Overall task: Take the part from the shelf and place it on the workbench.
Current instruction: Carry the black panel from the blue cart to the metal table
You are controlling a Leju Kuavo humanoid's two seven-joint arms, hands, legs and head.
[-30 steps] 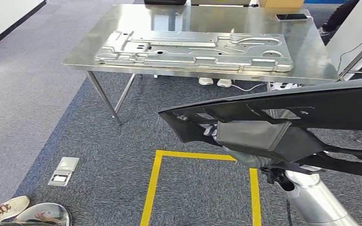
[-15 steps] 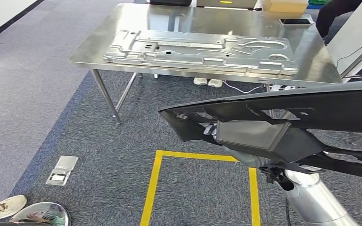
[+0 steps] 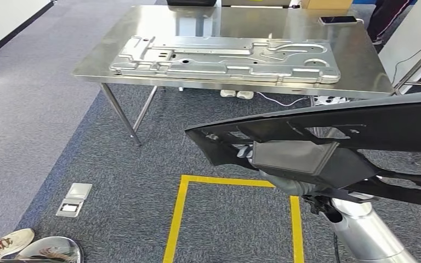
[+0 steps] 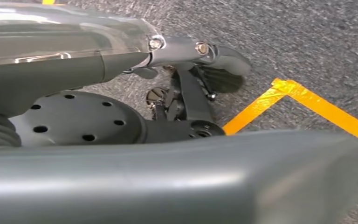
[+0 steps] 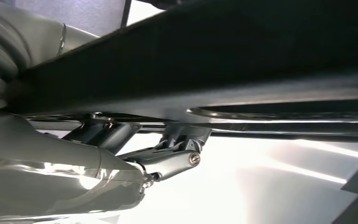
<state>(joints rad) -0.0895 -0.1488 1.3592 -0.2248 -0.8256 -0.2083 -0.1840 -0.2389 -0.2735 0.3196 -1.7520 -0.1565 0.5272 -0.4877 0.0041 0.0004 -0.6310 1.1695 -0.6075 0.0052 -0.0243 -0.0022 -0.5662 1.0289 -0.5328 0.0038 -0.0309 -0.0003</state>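
The big black part (image 3: 329,129) is up in the air, carried flat above the carpet (image 3: 104,159) and the yellow tape outline (image 3: 181,216), well short of the steel counter (image 3: 356,66). The right hand (image 5: 165,161) sits under it, fingers pressed up against its underside. The left hand (image 4: 191,88) hangs low over the carpet, fingers curled in beside a grey panel; whether it grips anything, I cannot tell. A stamped metal plate (image 3: 225,57) lies on the counter, a phone (image 3: 338,19) at the far edge.
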